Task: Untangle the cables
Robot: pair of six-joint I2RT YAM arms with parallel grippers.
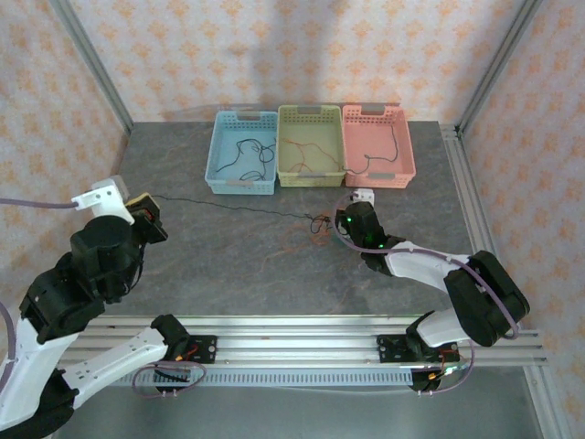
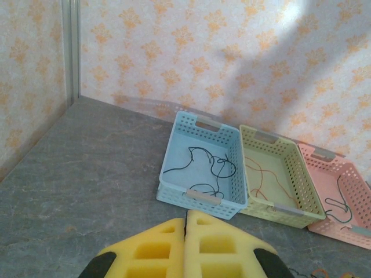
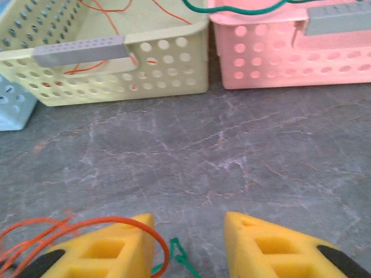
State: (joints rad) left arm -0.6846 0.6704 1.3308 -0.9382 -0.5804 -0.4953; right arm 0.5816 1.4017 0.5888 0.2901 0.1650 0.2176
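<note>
A thin black cable (image 1: 228, 206) runs taut across the table from my left gripper (image 1: 148, 212) to a small tangle of orange-red, green and black cables (image 1: 320, 224). In the left wrist view the left gripper (image 2: 185, 213) has its yellow pads pressed together, shut on the black cable's end. My right gripper (image 1: 345, 218) sits just right of the tangle. In the right wrist view the right gripper (image 3: 189, 215) is open, an orange-red cable (image 3: 87, 223) loops over its left finger, and a green cable (image 3: 177, 252) lies on the table between the fingers.
Three baskets stand in a row at the back: a blue basket (image 1: 242, 151) with black cables (image 2: 214, 168), a yellow-green basket (image 1: 311, 144) with orange-red cables (image 2: 264, 174), and a pink basket (image 1: 377, 144) with a green cable (image 3: 243, 7). Patterned walls enclose the table.
</note>
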